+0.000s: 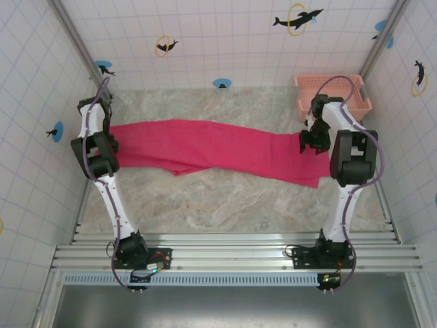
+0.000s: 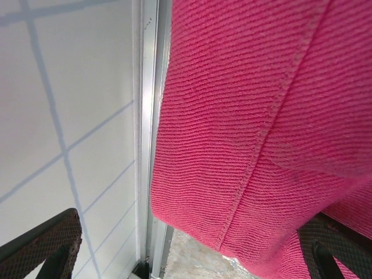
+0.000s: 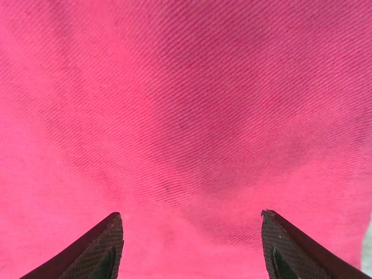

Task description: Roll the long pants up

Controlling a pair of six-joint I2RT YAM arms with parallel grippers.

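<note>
A marble-patterned table (image 1: 225, 205), walled in by white tiles (image 1: 225, 41) dotted with dolphin stickers (image 1: 295, 19), carries the long pants (image 1: 205, 147), bright magenta and lying flat, stretched almost from the left wall to the right side. In the overhead view the cloth runs in a long band, higher at the left end and dipping toward the near right, with a small folded flap sticking out of the lower edge left of the middle.

The left arm (image 1: 113, 198) and the right arm (image 1: 345, 198) rise from an aluminium rail (image 1: 232, 256) at the near edge, and each reaches over one end of the garment. A salmon-pink lattice basket (image 1: 332, 89) sits in the far right corner, just behind the right arm's wrist and clear of the cloth.

The right gripper (image 3: 190, 214) hangs over the right end of the garment, released, its two dark textured fingers (image 3: 96, 250) spread wide with unbroken magenta weave between them. The left gripper (image 2: 186, 224) is likewise released at the left end: one finger (image 2: 43, 244) stands before the wall tile beside a metal corner post (image 2: 148, 116), the other at the bottom right is partly covered by the cloth's edge, where a stitched seam (image 2: 273, 116) runs diagonally
</note>
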